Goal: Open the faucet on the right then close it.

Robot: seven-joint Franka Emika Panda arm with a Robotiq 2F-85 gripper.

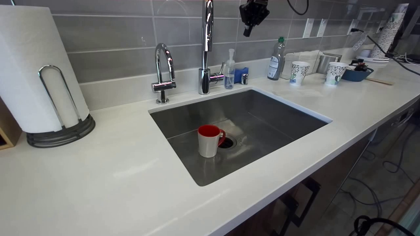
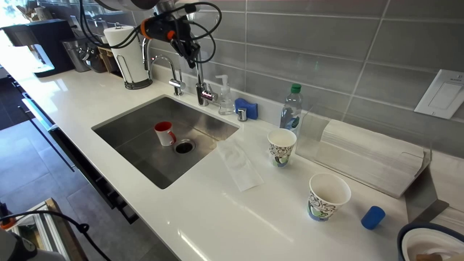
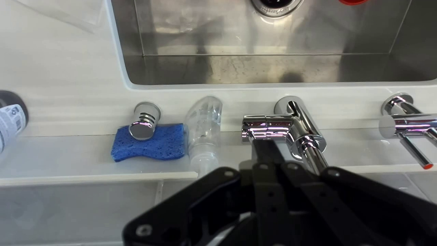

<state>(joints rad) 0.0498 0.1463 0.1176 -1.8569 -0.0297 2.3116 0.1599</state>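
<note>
The tall chrome faucet (image 1: pixel 207 46) rises to one side of the jaws, its long neck (image 2: pixel 200 76) upright and near them, on the side where the short gooseneck faucet (image 1: pixel 163 86) is. From here I'd watch the tall one's side barrel (image 3: pixel 266 124), level and pointing away from that neck toward the soap bottle (image 1: pixel 229 73), and the slim lever (image 1: pixel 222 68) tilting up from it. The lever is lower than the jaws and, I judge, a little back toward the wall (image 2: pixel 301 61) from them; in an exterior view clear air shows between its top and the gripper (image 1: pixel 247 32). In the wrist view the tips overlap the barrel and mostly hide the lever, so I can't tell which flank they would meet. The gripper is clenched, with nothing between its tips. The coming move looks to me mainly downward, with the neck close enough to knock.
</note>
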